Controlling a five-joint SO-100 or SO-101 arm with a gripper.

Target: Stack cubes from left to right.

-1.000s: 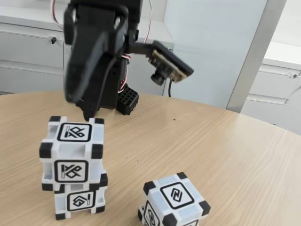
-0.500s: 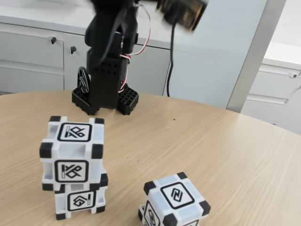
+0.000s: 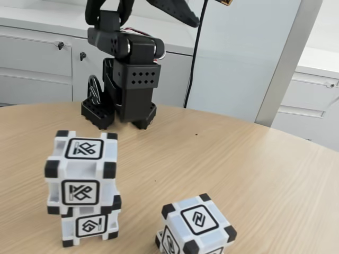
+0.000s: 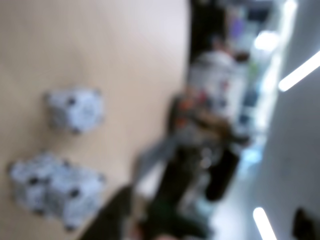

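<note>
Two white cubes with black corners stand stacked at the left of the fixed view, the upper cube sitting slightly askew on the lower cube. A third cube rests alone on the table at the bottom, right of the stack. My gripper is raised high at the top edge, far above and behind the cubes, holding nothing that I can see; its jaws are cut off by the frame. The wrist view is blurred: the stack and the single cube show as pale shapes on the table.
The black arm base stands at the back of the round wooden table. White cabinets and a grey column lie behind. The table's far edge curves down to the right.
The arm has swung up and back from just above the stack, and the wrist camera has left the top of the view. The cubes have not moved.
</note>
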